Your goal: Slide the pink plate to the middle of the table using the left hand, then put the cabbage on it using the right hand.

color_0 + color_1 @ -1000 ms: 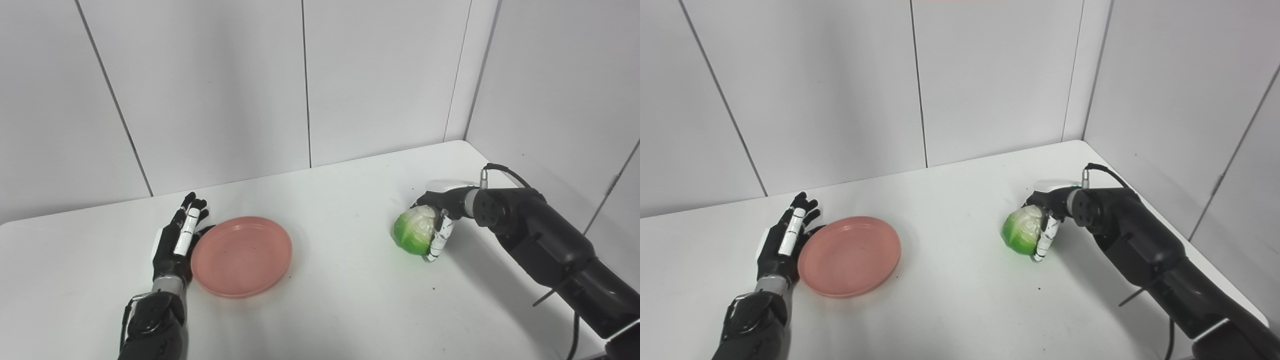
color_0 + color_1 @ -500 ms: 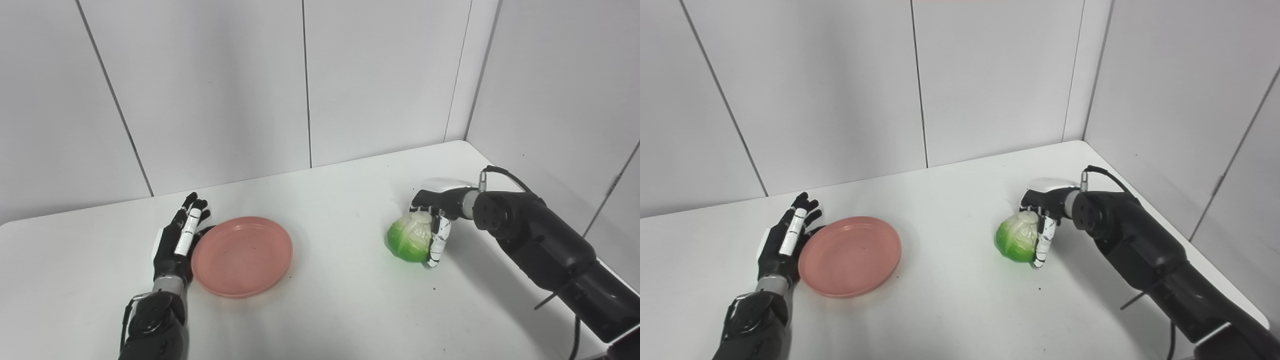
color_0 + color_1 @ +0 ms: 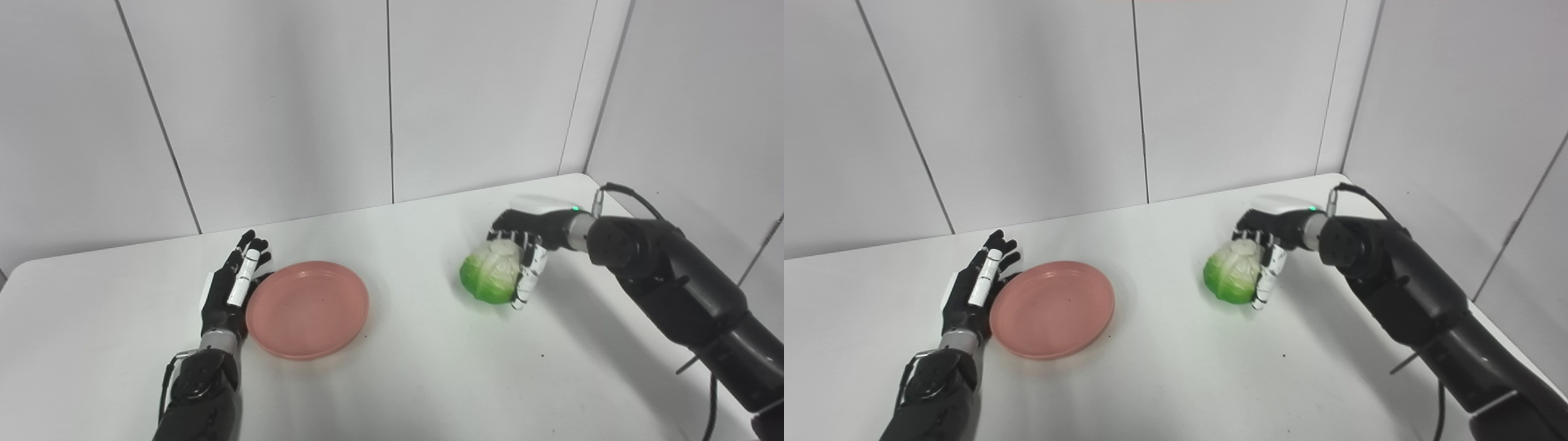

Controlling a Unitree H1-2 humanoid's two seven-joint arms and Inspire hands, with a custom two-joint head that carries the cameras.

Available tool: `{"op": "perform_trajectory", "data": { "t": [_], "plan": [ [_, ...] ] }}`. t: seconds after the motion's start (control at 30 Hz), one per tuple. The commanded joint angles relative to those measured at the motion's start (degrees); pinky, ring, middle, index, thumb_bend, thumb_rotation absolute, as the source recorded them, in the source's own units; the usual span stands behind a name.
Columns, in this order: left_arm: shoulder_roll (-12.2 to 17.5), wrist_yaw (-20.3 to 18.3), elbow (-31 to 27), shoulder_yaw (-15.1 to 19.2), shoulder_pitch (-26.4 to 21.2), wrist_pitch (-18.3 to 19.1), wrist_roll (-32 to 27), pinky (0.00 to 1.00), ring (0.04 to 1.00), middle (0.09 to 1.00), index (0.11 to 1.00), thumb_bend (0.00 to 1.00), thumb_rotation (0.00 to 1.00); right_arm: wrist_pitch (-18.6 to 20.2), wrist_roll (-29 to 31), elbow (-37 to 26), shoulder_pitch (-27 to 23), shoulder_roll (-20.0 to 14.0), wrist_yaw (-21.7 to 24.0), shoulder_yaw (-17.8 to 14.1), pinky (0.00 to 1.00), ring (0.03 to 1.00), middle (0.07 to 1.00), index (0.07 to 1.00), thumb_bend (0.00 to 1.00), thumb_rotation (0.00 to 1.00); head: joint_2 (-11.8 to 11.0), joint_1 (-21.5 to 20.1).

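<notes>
The pink plate [image 3: 307, 308] lies flat on the white table [image 3: 429, 380], left of the middle. My left hand [image 3: 229, 294] rests open beside it, fingers straight and pointing away, its edge against the plate's left rim. The green and white cabbage [image 3: 487, 282] is to the right of the plate, about a plate's width away. My right hand [image 3: 528, 245] is shut on it, fingers curled over its top and right side. I cannot tell whether the cabbage touches the table or hangs just above it.
Grey wall panels [image 3: 392, 98] close off the table at the back and on the right. The table's rounded far right corner [image 3: 582, 179] lies just behind my right hand. A cable [image 3: 631, 196] loops off the right wrist.
The camera has shifted, moving the whole picture a little to the right. My right hand has carried the cabbage leftward, closer to the plate. The left hand and plate have stayed put.
</notes>
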Motion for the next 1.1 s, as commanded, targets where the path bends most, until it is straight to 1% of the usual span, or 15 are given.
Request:
{"op": "perform_trajectory", "data": {
  "t": [0.0,0.1,0.17,0.33,0.37,0.43,0.53,0.63,0.73,0.77,0.87,1.0,1.07],
  "plan": [
    [-1.1,0.0,3.5,-0.5,2.4,3.1,0.6,0.68,0.873,0.872,0.887,0.72,0.69,-0.8,0.1,-2.0,-5.3,0.7,0.7,0.4,0.47,0.534,0.560,0.589,0.91,0.16,0.0,0.4],
    [-1.5,0.4,3.7,-0.6,2.4,2.9,0.8,0.69,0.874,0.868,0.881,0.72,0.69,0.4,0.3,-2.0,-7.3,2.2,1.6,1.0,0.47,0.539,0.562,0.586,0.92,0.16,-0.2,1.8],
    [-1.6,0.8,3.5,-0.9,2.6,2.8,1.2,0.67,0.866,0.865,0.877,0.72,0.70,0.5,0.3,-1.5,-8.5,3.3,1.8,1.3,0.47,0.538,0.559,0.584,0.93,0.16,-0.2,2.5],
    [-2.0,1.6,3.8,-1.6,2.6,2.4,1.8,0.66,0.865,0.863,0.867,0.71,0.72,-1.7,0.0,0.2,-10.3,5.3,1.0,2.5,0.48,0.543,0.568,0.581,0.94,0.14,-0.3,4.1],
    [-2.2,1.8,4.0,-1.6,2.6,2.4,1.8,0.66,0.865,0.863,0.867,0.71,0.72,-2.6,0.0,0.9,-10.9,5.9,0.7,3.0,0.48,0.543,0.568,0.581,0.94,0.14,-0.5,5.2],
    [-2.6,2.0,4.5,-1.5,2.3,2.1,1.7,0.65,0.867,0.864,0.866,0.71,0.72,-3.8,0.1,2.2,-11.6,6.7,0.1,3.6,0.48,0.543,0.569,0.585,0.95,0.16,-0.5,6.3],
    [-3.5,2.8,5.5,-1.7,1.8,1.6,2.1,0.63,0.860,0.860,0.865,0.71,0.72,-4.5,0.4,3.6,-12.4,8.7,-0.7,4.0,0.46,0.529,0.563,0.579,0.95,0.15,-0.8,8.6],
    [-4.3,3.6,6.5,-1.9,1.4,0.9,2.4,0.65,0.857,0.858,0.864,0.74,0.72,-4.5,0.1,4.4,-13.3,10.8,-0.9,4.6,0.45,0.522,0.563,0.578,0.94,0.14,-1.0,10.1],
    [-5.2,4.1,7.3,-1.7,1.0,0.3,2.1,0.65,0.855,0.858,0.868,0.74,0.72,-4.1,-0.2,6.0,-14.5,12.8,-1.5,5.1,0.46,0.536,0.574,0.581,0.95,0.14,-1.3,12.5],
    [-5.5,4.1,7.5,-1.6,0.8,0.2,1.9,0.66,0.857,0.857,0.870,0.75,0.71,-4.2,-0.2,6.4,-14.7,13.2,-1.7,5.1,0.48,0.548,0.581,0.582,0.95,0.14,-1.3,12.5],
    [-6.0,5.3,8.3,-2.0,0.4,-0.9,2.7,0.65,0.853,0.855,0.872,0.75,0.71,-5.7,0.1,8.4,-16.4,15.5,-3.1,5.4,0.49,0.565,0.585,0.580,0.94,0.15,-1.7,14.2],
    [-6.4,6.1,9.1,-2.2,0.0,-1.5,3.0,0.65,0.867,0.868,0.875,0.76,0.73,-7.2,0.2,11.0,-18.0,17.2,-3.9,5.8,0.45,0.523,0.557,0.578,0.94,0.16,-1.9,15.9],
    [-6.4,6.3,9.3,-2.2,0.0,-1.8,3.0,0.64,0.869,0.872,0.876,0.76,0.73,-8.3,0.2,12.6,-18.7,18.1,-4.5,6.1,0.44,0.519,0.556,0.574,0.93,0.16,-2.0,16.7]
  ]
}}
